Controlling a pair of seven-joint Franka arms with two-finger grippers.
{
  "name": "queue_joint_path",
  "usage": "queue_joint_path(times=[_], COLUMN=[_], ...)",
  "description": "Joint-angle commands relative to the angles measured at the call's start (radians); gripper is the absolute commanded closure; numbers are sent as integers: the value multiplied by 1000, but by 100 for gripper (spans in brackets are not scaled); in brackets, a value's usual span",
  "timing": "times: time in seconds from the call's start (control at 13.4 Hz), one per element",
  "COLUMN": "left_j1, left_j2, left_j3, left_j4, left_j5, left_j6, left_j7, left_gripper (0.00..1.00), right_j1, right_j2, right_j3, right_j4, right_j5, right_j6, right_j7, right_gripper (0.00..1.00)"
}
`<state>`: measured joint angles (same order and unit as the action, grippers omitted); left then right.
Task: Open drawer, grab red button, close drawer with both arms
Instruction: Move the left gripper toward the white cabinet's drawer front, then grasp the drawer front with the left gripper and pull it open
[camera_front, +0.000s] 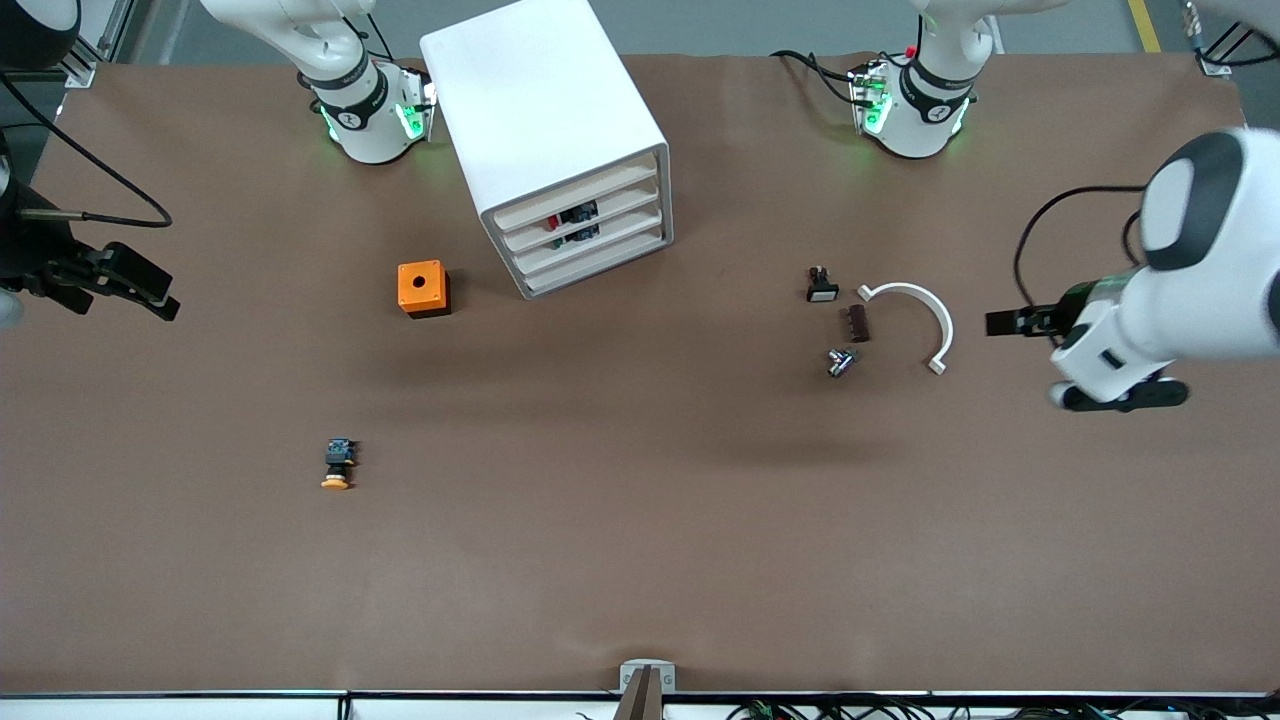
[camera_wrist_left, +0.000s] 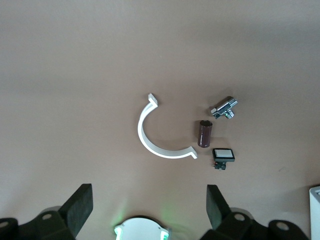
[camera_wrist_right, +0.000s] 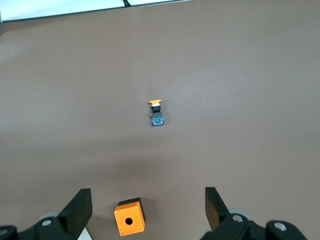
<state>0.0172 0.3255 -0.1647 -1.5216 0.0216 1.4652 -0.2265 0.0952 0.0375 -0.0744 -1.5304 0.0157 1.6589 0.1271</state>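
The white cabinet (camera_front: 545, 120) stands between the arms' bases, and all its drawers are shut. The drawer (camera_front: 610, 207), second from the top, shows the button (camera_front: 566, 217) through its front as a red cap on a dark body. My left gripper (camera_front: 1005, 322) is open and empty, up in the air over the table at the left arm's end; the left wrist view shows it (camera_wrist_left: 150, 210) with the jaws wide apart. My right gripper (camera_front: 150, 292) is open and empty over the right arm's end of the table; the right wrist view (camera_wrist_right: 147, 210) shows the orange cube (camera_wrist_right: 130, 219) ahead of its jaws.
The orange cube (camera_front: 423, 288) with a hole sits beside the cabinet. An orange-capped button (camera_front: 339, 465) (camera_wrist_right: 156, 112) lies nearer the front camera. A white half-ring (camera_front: 915, 320) (camera_wrist_left: 160, 135), a dark cylinder (camera_front: 859, 323), a metal fitting (camera_front: 842, 362) and a small switch (camera_front: 822, 287) lie near my left gripper.
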Motion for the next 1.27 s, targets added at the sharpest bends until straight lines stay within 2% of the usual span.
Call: queue_joint_path(times=[0.0, 0.3, 0.6, 0.97, 1.05, 1.2], left_j1=[-54, -114, -177, -250, -269, -292], left_j2=[56, 122, 190, 256, 273, 300], left_j3=[-3, -3, -3, -3, -3, -3], left_j4=[34, 38, 49, 86, 98, 104], left_j5=[-2, -29, -156, -252, -285, -438], left_j6=[-37, -68, -68, -68, -68, -59], left_j7=[-149, -449, -826, -1282, -1369, -1537], left_gripper=[0, 0, 0, 0, 0, 0], right_j1=[-9, -5, -5, -9, -9, -9], right_j2=[2, 5, 9, 10, 10, 10], right_j3=[7, 7, 7, 7, 7, 7], right_j4=[7, 4, -4, -11, -11, -11], right_j5=[-13, -13, -13, -14, -13, -14], right_j6=[-22, -37, -37, -34, -33, -33], right_j7=[-1, 2, 3, 5, 5, 8], right_gripper=[0, 0, 0, 0, 0, 0])
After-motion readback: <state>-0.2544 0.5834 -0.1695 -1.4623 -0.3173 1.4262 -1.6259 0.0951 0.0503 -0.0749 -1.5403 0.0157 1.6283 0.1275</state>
